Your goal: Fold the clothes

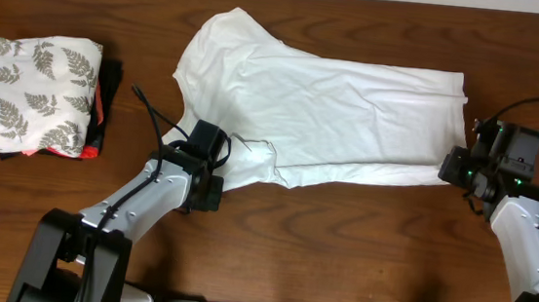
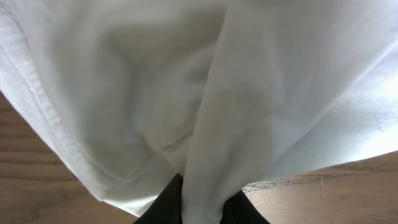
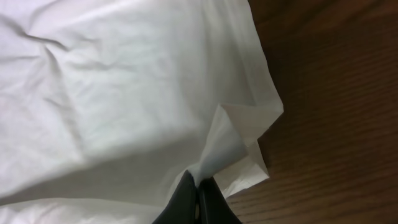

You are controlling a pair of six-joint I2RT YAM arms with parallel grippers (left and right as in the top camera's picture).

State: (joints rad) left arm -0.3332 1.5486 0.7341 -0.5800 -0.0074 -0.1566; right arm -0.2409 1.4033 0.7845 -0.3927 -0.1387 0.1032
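- Near the far edge of the surface (image 1: 359,247), the T-shirt (image 1: 332,103) is laid lengthwise, left to right.
- Left claw (image 2: 202,208) and right claw (image 3: 198,193) are clamped on its cloth.

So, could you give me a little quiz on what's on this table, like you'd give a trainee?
1. Which arm is the folded fern-patterned cloth nearer to?
2. True or false: the white T-shirt lies on top of the fern-patterned cloth.
3. What do the jaws of the right arm pinch? A. a corner of the T-shirt. B. the fern-patterned cloth. C. nothing.
Key: 1. The left arm. 2. False; they lie apart on the table. 3. A.
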